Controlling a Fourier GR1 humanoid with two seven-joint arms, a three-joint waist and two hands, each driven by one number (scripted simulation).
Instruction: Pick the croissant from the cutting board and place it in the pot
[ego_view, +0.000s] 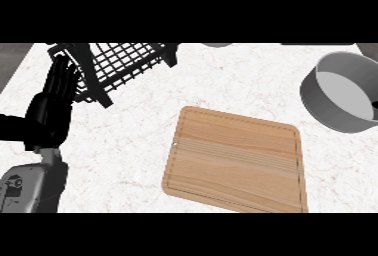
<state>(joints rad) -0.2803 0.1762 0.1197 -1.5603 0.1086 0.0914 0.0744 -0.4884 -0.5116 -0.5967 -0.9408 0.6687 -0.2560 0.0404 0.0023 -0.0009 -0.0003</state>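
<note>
The wooden cutting board (236, 162) lies on the white marble counter, right of centre, and its top is bare. No croissant shows anywhere in the head view. The grey pot (341, 95) stands at the right edge, tilted toward me, with its pale inside showing and nothing visible in it. My left hand (52, 107) rests at the left edge, fingers straight and pointing up, holding nothing. My right hand does not show.
A black wire dish rack (122, 65) stands at the back left, just beside my left hand's fingertips. A small dark part (376, 107) juts out at the pot's right side. Bare marble lies between the board and the rack.
</note>
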